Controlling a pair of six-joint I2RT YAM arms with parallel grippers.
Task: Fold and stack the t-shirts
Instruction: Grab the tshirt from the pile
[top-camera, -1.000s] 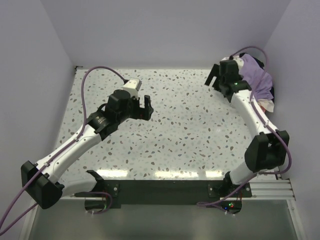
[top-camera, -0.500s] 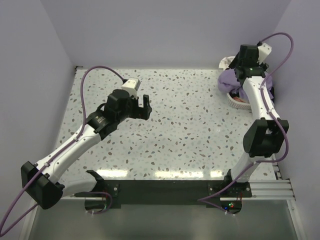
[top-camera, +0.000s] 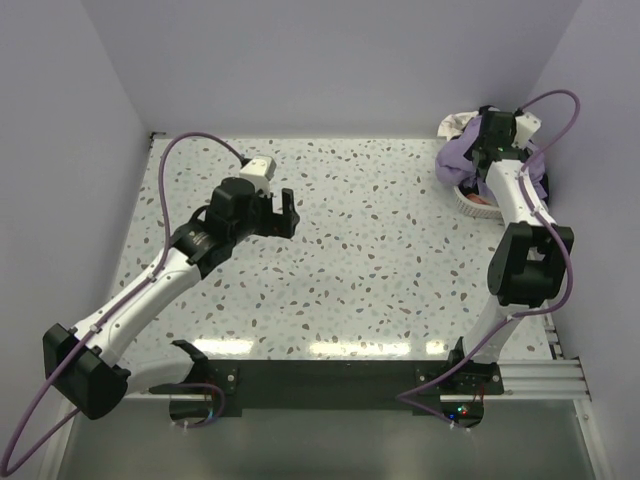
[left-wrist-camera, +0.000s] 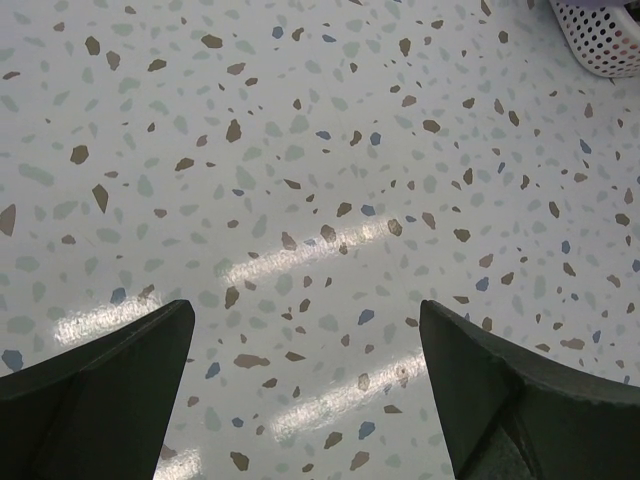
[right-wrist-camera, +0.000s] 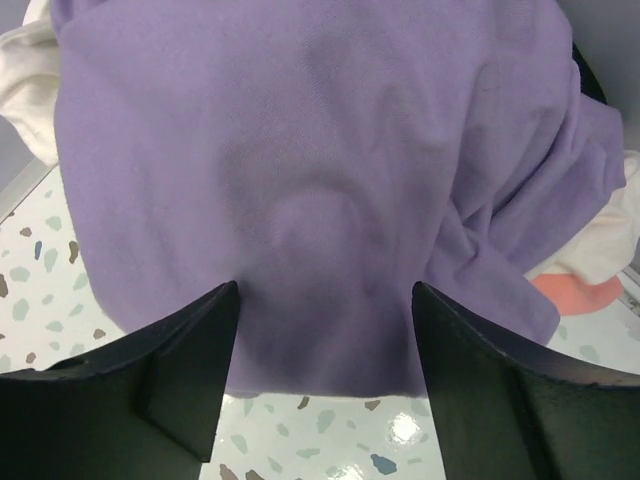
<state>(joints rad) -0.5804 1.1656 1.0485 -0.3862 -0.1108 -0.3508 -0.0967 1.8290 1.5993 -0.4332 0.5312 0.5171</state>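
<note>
- Nearest, left gripper (top-camera: 277, 212): I am holding it well above the left half of the speckled table (top-camera: 380, 270). Its fingers are standing wide apart, with only bare tabletop showing between them.
- Farther right: a white perforated basket (top-camera: 468, 200) is sitting at the table's far right corner, close to the side wall.
- Right gripper (right-wrist-camera: 325, 290): I am holding it over that basket, its fingers spread apart. I cannot tell whether the tips are touching cloth.
- Lilac t-shirt (right-wrist-camera: 320, 150): it is lying crumpled on top of the basket's load, filling the gap between my right fingers and draping over the rim toward the table.
- Beyond it: a white t-shirt (right-wrist-camera: 600, 240) and a pink-red t-shirt (right-wrist-camera: 575, 295) are peeking out beside the lilac one.
</note>
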